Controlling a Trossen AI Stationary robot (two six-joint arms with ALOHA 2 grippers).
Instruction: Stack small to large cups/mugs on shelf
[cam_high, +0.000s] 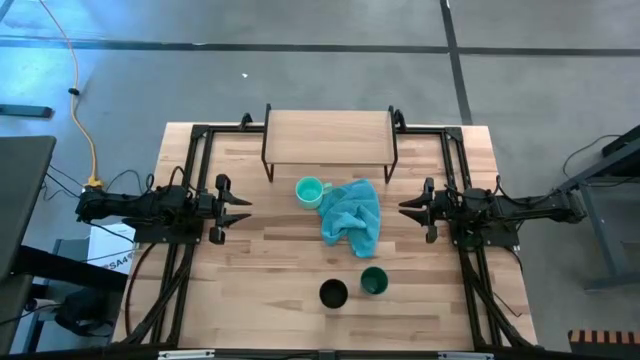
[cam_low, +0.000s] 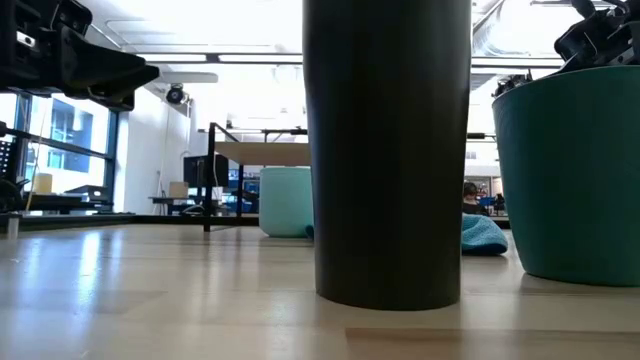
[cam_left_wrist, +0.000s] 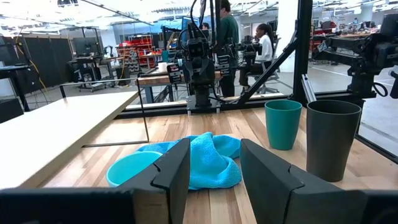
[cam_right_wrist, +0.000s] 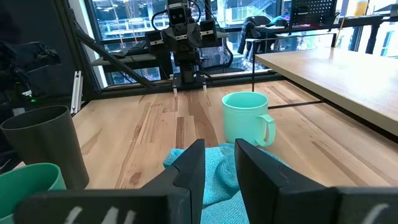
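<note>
Black cup (cam_high: 333, 294) is standing upright at the table's near edge, looming closest in the low view, with the dark green cup (cam_high: 374, 281) just beside it on the right arm's side. Both are sitting well apart from the shelf (cam_high: 330, 132), which is spanning the far end of the table (cam_high: 250, 290) with nothing on it, so no stacking looks begun. Turquoise mug (cam_high: 310, 190) is resting just in front of the shelf, touching the crumpled teal cloth (cam_high: 352, 216) that is lying mid-table between the arms. Left gripper (cam_high: 240, 208) and right gripper (cam_high: 408, 207) are hovering at opposite sides, facing inward with jaws parted and gripping nothing; they are probably waiting in a neutral pose. People are showing in the room beyond.
</note>
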